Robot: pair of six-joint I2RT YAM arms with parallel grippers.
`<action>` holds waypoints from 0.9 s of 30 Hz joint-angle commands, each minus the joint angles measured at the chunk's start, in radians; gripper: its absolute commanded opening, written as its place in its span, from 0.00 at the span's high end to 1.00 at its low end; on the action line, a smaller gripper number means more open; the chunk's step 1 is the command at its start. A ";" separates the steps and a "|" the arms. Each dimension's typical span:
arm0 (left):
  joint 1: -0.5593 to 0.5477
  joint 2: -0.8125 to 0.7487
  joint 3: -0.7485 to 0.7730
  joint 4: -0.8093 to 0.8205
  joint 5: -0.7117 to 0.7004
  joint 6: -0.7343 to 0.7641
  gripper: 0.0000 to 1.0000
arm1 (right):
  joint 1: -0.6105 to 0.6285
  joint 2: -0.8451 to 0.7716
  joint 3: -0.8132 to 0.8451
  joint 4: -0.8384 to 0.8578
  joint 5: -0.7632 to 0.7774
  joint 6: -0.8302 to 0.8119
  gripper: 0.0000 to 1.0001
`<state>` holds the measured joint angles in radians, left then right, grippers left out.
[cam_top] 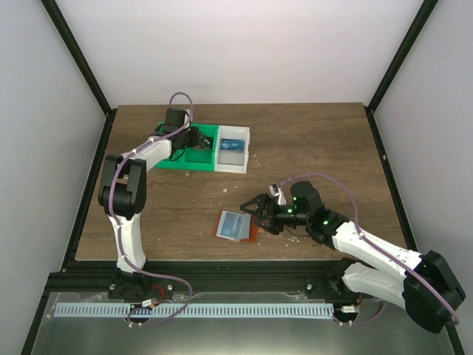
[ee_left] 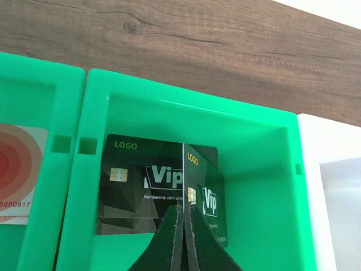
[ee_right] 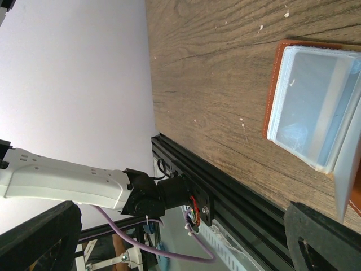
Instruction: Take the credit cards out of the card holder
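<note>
A: Where does the left claw (ee_left: pixel 183 223) stand?

B: Over the green bin (ee_left: pixel 265 186), toward 11 o'clock on the tabletop (cam_top: pixel 310 148). Its two fingers are pressed together on the lower edge of an upright black card (ee_left: pixel 206 189) marked "Vip". That card stands on edge inside the bin's right-hand compartment.

A: Anything beside that card?

B: A flat black card (ee_left: pixel 141 180) with the same print lies on the compartment's floor. It is at 9 o'clock of the upright one and partly hidden by it. One compartment further toward 9 o'clock, a red-and-white card (ee_left: pixel 17 169) shows at the picture's edge.

A: And the white bin (cam_top: pixel 230 167)?

B: It touches the green bin on that bin's 3 o'clock side, and a blue card (cam_top: pixel 231 146) lies in it.

A: The card holder (cam_top: pixel 235 225)?

B: It lies open on the tabletop, at 6 o'clock of the white bin and well apart from it. The pale lining faces up inside the orange-brown rim. The right wrist view shows its pale pockets, but whether a card sits in them cannot be told.

A: The right claw (cam_top: pixel 253 214)?

B: It is spread wide and grips nothing. It sits just at 3 o'clock of the card holder with its fingers pointing toward it. Whether a fingertip touches the rim cannot be told.
</note>
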<state>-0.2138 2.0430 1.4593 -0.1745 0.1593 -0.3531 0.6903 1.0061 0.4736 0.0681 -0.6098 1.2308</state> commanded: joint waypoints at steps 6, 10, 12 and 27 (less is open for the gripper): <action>0.006 0.028 0.050 -0.010 -0.020 0.010 0.90 | -0.002 0.002 -0.006 0.010 -0.011 -0.002 0.00; 0.005 0.008 0.060 -0.020 -0.061 0.004 0.82 | -0.001 0.004 -0.007 0.015 -0.012 0.002 0.00; 0.006 -0.005 0.062 -0.021 -0.083 -0.007 0.80 | -0.001 0.007 -0.007 0.017 -0.016 0.001 0.00; -0.001 -0.284 -0.123 -0.070 0.202 -0.099 0.46 | 0.009 0.043 0.039 -0.077 -0.005 -0.070 0.07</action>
<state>-0.2138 1.8843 1.4185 -0.2333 0.2310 -0.4187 0.6907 1.0328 0.4614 0.0414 -0.6205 1.1980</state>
